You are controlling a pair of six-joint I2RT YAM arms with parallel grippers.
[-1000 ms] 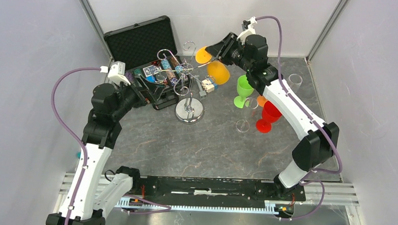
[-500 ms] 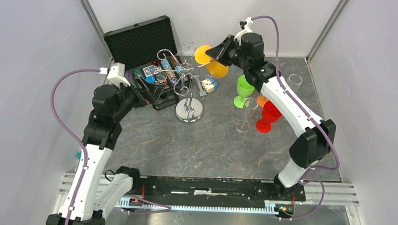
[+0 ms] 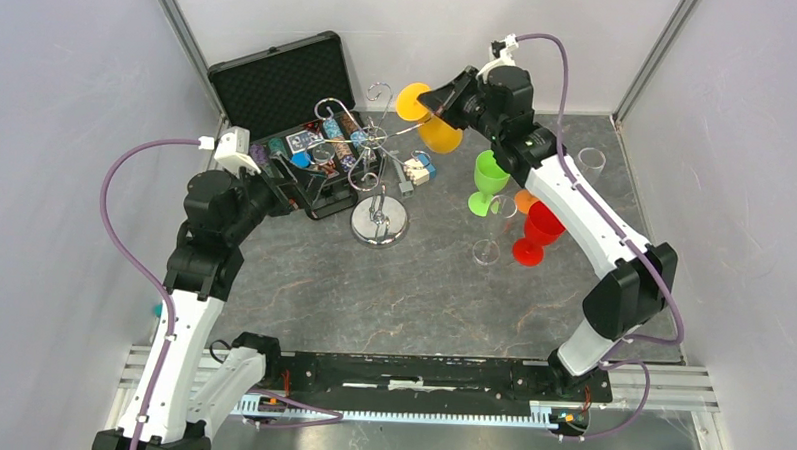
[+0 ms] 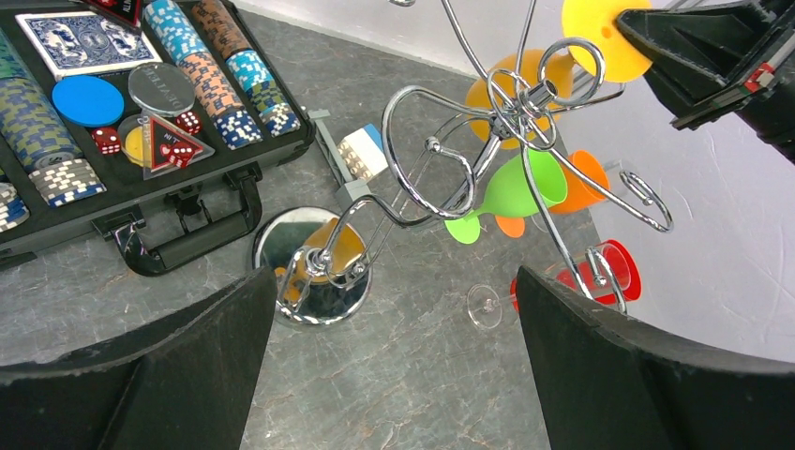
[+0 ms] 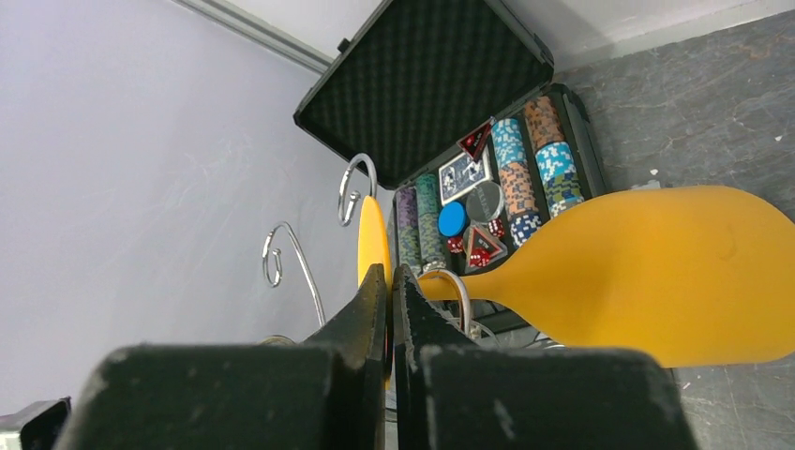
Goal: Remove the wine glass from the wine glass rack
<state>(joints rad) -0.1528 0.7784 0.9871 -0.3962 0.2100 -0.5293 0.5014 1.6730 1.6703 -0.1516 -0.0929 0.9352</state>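
A yellow-orange wine glass [image 3: 439, 135] hangs sideways at the right arm of the silver wire wine glass rack [image 3: 379, 223]. My right gripper [image 3: 438, 99] is shut on the edge of the glass's flat round foot [image 5: 372, 238]. The bowl [image 5: 656, 281] points right in the right wrist view, and the stem lies in a wire hook loop [image 5: 457, 284]. My left gripper [image 3: 294, 181] stands wide open, left of the rack, holding nothing. In the left wrist view the rack's hub [image 4: 528, 89] and mirror base [image 4: 314, 267] show ahead of the open gripper [image 4: 394, 375], with the glass foot [image 4: 605, 33] above.
An open black case of coloured chips [image 3: 288, 111] lies behind the rack on the left. A green glass [image 3: 489, 178], a red glass [image 3: 536, 230], an orange one [image 3: 523, 201] and clear glasses [image 3: 487, 250] stand right of the rack. A small white and blue block lies near the base.
My right gripper has shut on the glass's foot and drawn slightly up and back with it. The left arm has stayed where it was.
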